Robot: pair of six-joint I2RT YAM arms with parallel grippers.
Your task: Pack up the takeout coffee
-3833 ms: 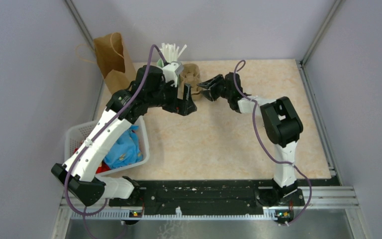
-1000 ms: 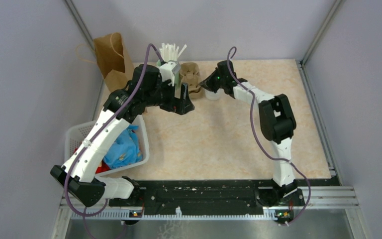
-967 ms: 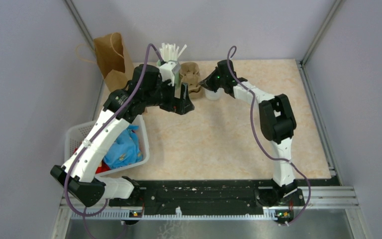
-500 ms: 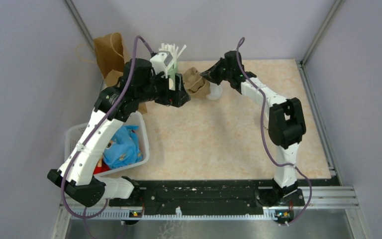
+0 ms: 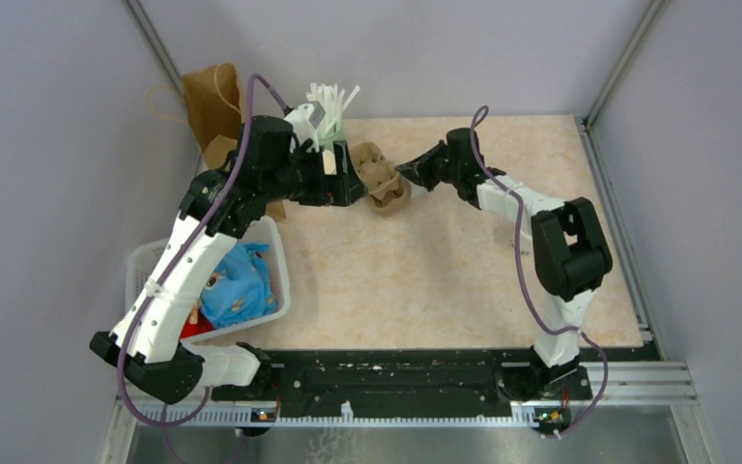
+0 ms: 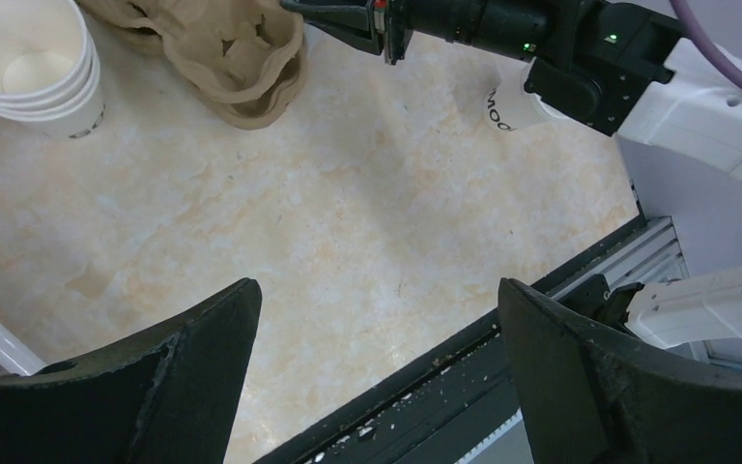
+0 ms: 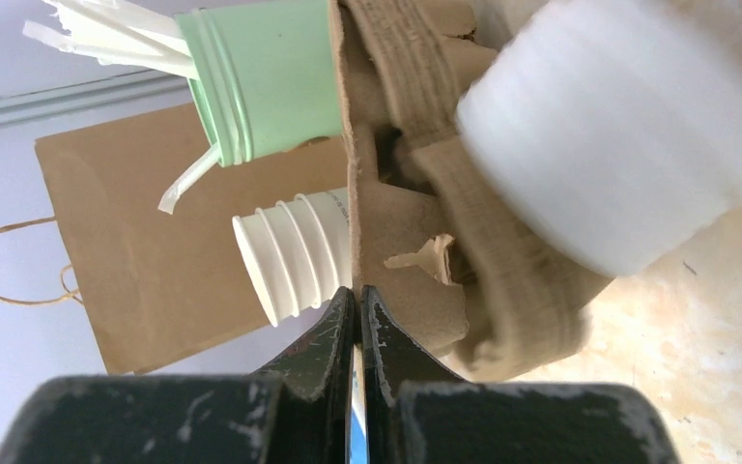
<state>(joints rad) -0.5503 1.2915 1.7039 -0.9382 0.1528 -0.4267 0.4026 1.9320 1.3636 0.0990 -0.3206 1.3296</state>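
Observation:
The takeout coffee (image 6: 502, 101) stands on the table under my right wrist, with dark lettering on its side. Another white thing beside the tray looms blurred in the right wrist view, and the top view hides the cup under the right arm. My right gripper (image 5: 408, 172) (image 7: 357, 295) is shut on the thin edge of the brown pulp cup-carrier tray (image 5: 384, 181) (image 7: 396, 222) (image 6: 242, 58), which sits tilted left of the coffee. My left gripper (image 5: 346, 184) (image 6: 377, 377) hovers open just left of the tray, with only bare table between its fingers.
A stack of lidless paper cups (image 6: 34, 68) (image 7: 295, 266) stands left of the tray. A green cup of straws (image 5: 328, 111) (image 7: 261, 82) and a brown paper bag (image 5: 214, 111) (image 7: 126, 261) are at the back left. A white basket (image 5: 150, 256) of cloths sits at the left.
My right gripper lifted the tray's edge and has pulled it nearer and to the right. The left arm has drawn back a little to the left. The coffee cup is still under the right arm.

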